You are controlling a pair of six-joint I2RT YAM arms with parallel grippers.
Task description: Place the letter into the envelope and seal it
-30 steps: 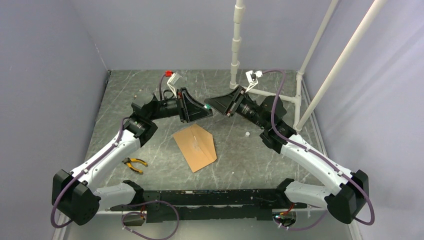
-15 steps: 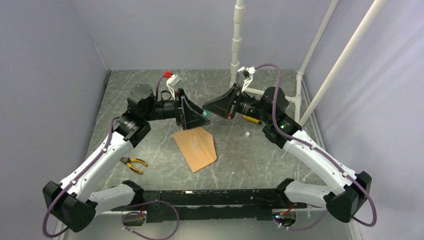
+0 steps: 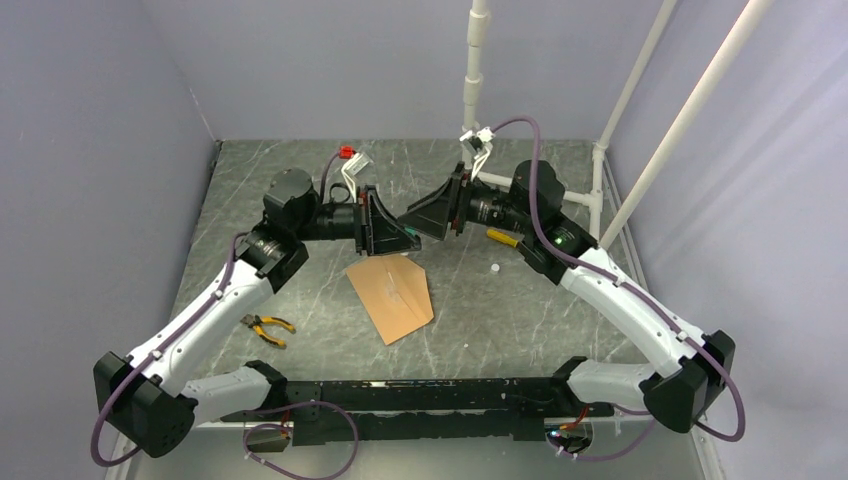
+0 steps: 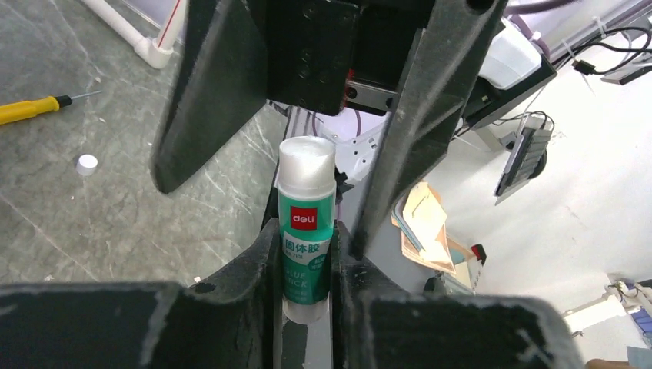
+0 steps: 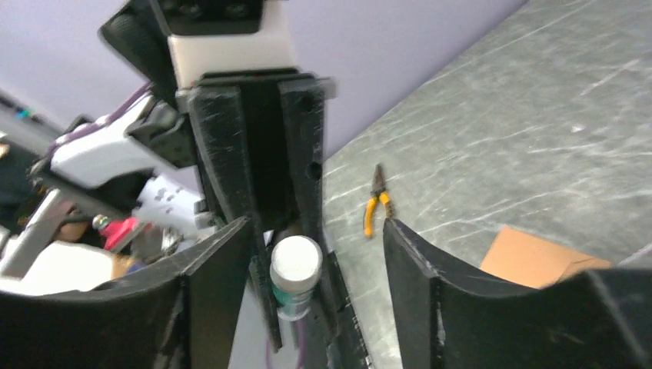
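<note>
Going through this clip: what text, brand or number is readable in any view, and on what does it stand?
"deli": white on a red patch, on the label of the glue stick, left wrist view.
"固体胶": just below it on the same label.
"GLUE STICK": lower on the label, faint, only just legible.
No other text is readable in any view.

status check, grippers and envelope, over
Left gripper shut on glue stick, cap on. Right gripper open, jaws either side of the cap. Envelope flat on table, untouched. Nothing in the way.

Lavender walls [image 3: 330, 60] enclose a grey marbled table [image 3: 480, 320]; white pipes [image 3: 476, 80], perhaps plastic.
</note>
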